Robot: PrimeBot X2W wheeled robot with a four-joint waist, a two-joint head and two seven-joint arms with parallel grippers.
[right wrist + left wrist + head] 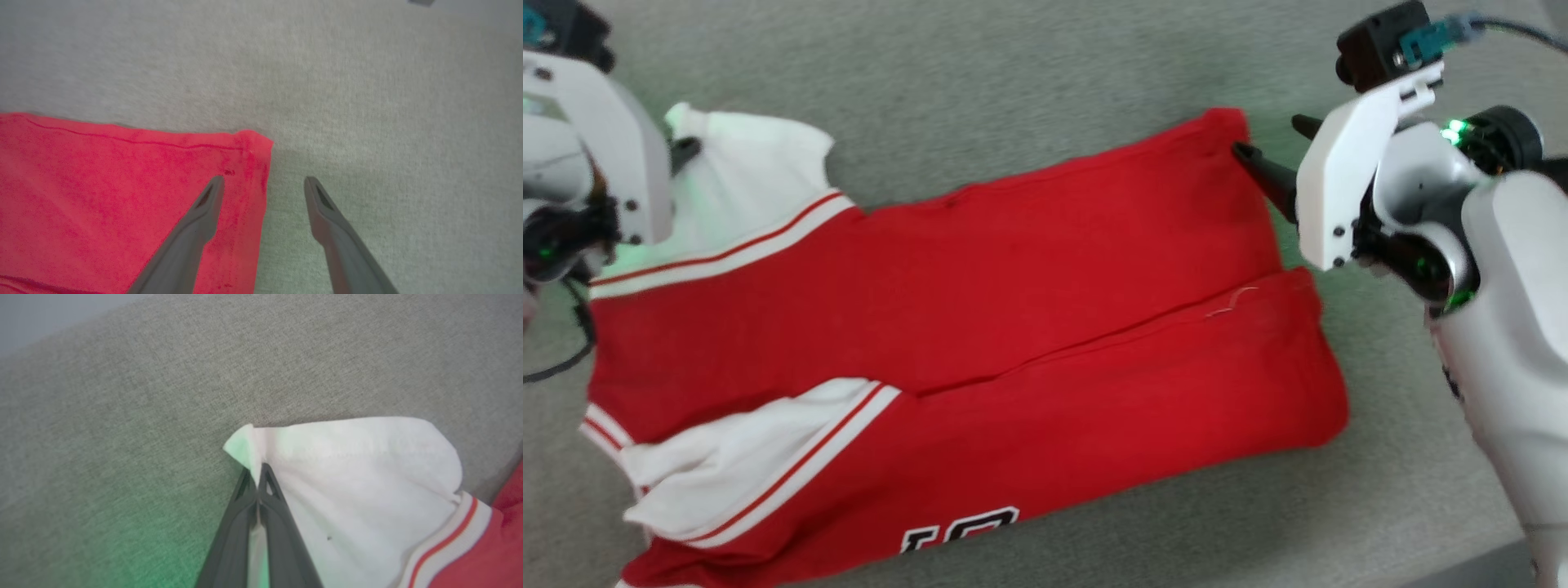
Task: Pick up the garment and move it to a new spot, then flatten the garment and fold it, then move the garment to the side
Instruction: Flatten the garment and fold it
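The garment point(980, 327) lies stretched across the grey fabric surface point(1013, 73). In the head view its white sleeves point toward nine o'clock and its hem toward three o'clock, with black lettering point(960, 527) at the six o'clock edge. The left gripper point(258, 475) is clenched on the edge of the upper white sleeve point(359, 465), at ten o'clock in the head view. The right gripper point(264, 185) stands released at two o'clock, straddling the far hem corner point(249, 151), with one finger over red cloth and the other over bare surface.
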